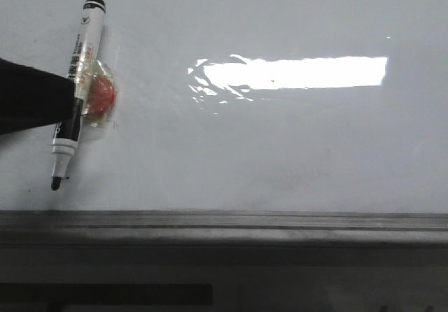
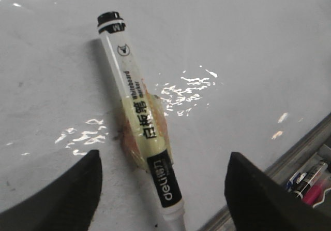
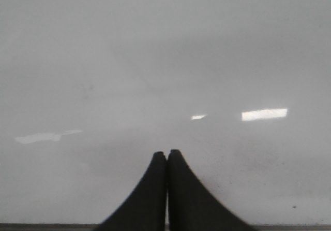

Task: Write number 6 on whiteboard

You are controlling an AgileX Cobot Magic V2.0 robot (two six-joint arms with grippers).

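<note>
- Showing a black whiteboard marker (image 1: 75, 91) lying uncapped on the whiteboard (image 1: 294, 151), nib toward the grey rail (image 1: 224, 221), tail cap away from it.
- The barrel rests on a reddish lump under clear tape (image 1: 101, 96), which appears to fix it to the board; no number 6 is drawn yet.
- Left gripper (image 2: 163, 189): spread wide, its fingers (image 2: 62, 200) straddling the barrel near the nib end without touching it.
- Right gripper (image 3: 166, 189): fingers pressed together, holding nothing, over bare board.
- Handling, judged: the marker is light, rigid and smooth, so liable to slip or roll; grip across the labelled mid-barrel, clear of the nib.
- The taped lump may resist lifting and could twist the marker in the grasp.
- More markers (image 2: 310, 182) lie beyond the rail.
</note>
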